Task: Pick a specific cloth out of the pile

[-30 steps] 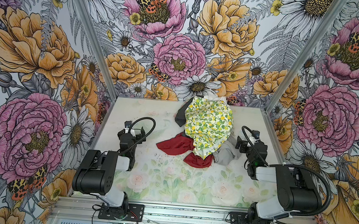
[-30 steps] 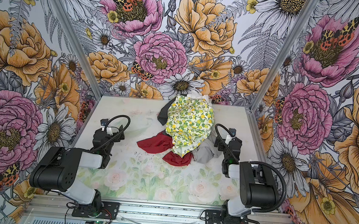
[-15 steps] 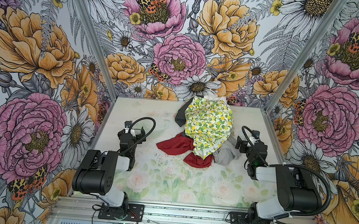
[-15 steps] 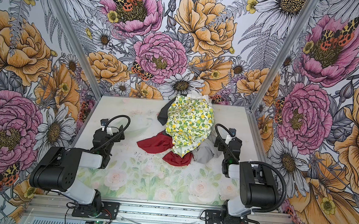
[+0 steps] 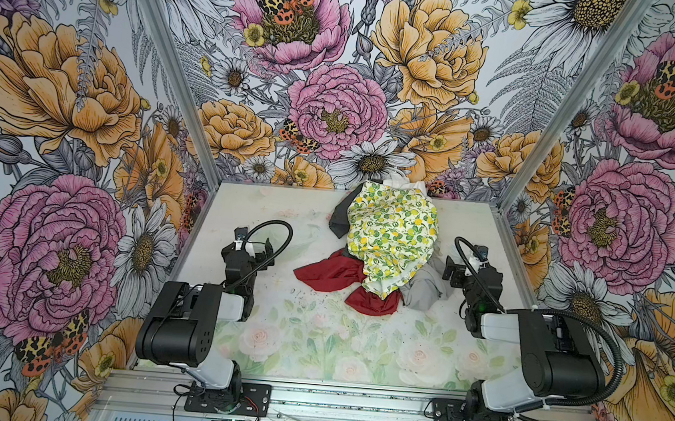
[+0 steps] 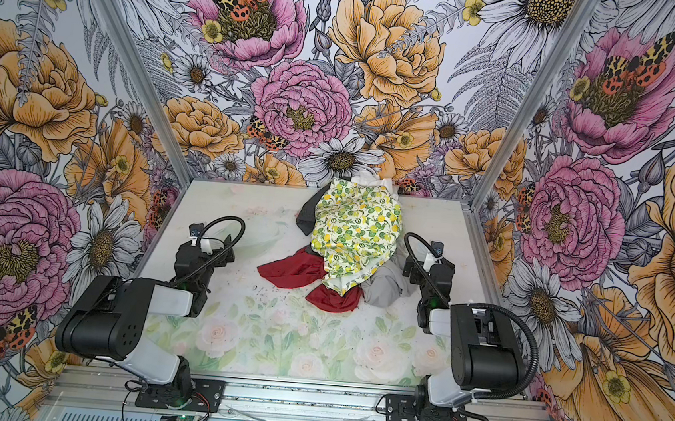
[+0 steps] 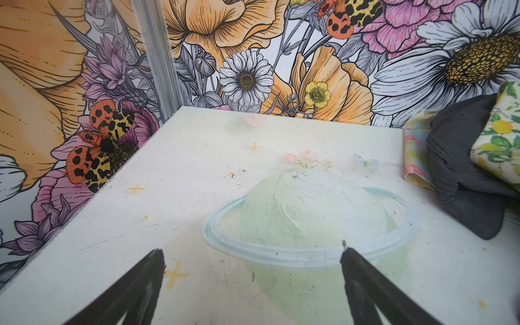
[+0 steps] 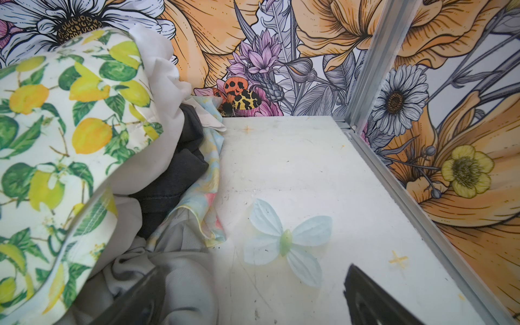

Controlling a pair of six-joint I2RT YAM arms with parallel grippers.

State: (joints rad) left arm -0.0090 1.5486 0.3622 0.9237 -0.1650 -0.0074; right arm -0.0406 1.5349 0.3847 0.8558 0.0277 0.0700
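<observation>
The enclosure has three walls [image 5: 337, 95] covered in a large floral print with moths. Aluminium posts [image 5: 162, 50] stand at both rear corners. The floor of the cell is a white, scuffed table [image 5: 313, 367]. It carries faded printed roses [image 5: 258, 338] along the near edge, a ringed planet [image 7: 309, 213] and a pale blue butterfly [image 8: 284, 239]. Dark specks [image 5: 303, 296] lie near its middle.

The pile [image 5: 381, 265] sits right of centre and reaches the rear wall. Its top layer is the lemon-print fabric [image 5: 393, 224]. In both top views the cloth [image 5: 326, 271], deep red, lies on the table at the near-left edge of the pile. The lemon-print's lower edge covers its middle, so two red lobes show and their join is hidden. The cloth shows in the top views and, as a sliver, at the lower right edge of the left wrist view.

A light grey fabric [image 5: 424, 290] projects at near right and a dark grey fabric [image 5: 339, 220] at far left. A pastel fabric [image 8: 208, 180] shows at the base. How far each runs under the lemon-print cannot be determined.

The left gripper [image 7: 251, 251] is over bare table, well apart from the pile, jaws spread wide, holding nothing. The right gripper [image 8: 249, 277] is just beside the light grey fabric, jaws spread wide. One finger [image 8: 135, 298] is blurred against that fabric, so contact cannot be confirmed. Both wrist views cut the fingers off at the frame edge.
</observation>
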